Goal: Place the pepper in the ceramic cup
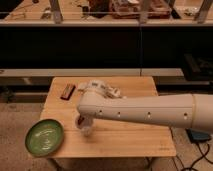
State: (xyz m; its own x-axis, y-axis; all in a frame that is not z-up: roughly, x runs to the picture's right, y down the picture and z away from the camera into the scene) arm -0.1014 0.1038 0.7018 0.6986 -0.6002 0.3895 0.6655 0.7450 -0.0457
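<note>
My white arm (pixel 150 112) reaches in from the right across the wooden table (pixel 130 140). Its end hangs over a small pale ceramic cup (pixel 87 130) near the table's front left. The gripper (pixel 83 121) points down at the cup, mostly hidden by the arm's end. A small reddish thing (pixel 79 120), perhaps the pepper, shows at the cup's rim right under the gripper. I cannot tell whether it is held or lies in the cup.
A green plate (pixel 44 137) overhangs the table's front left corner. A brown flat packet (pixel 67 91) lies at the back left. A crumpled white bag (pixel 102 88) lies at the back middle. Dark shelving and a railing stand behind the table.
</note>
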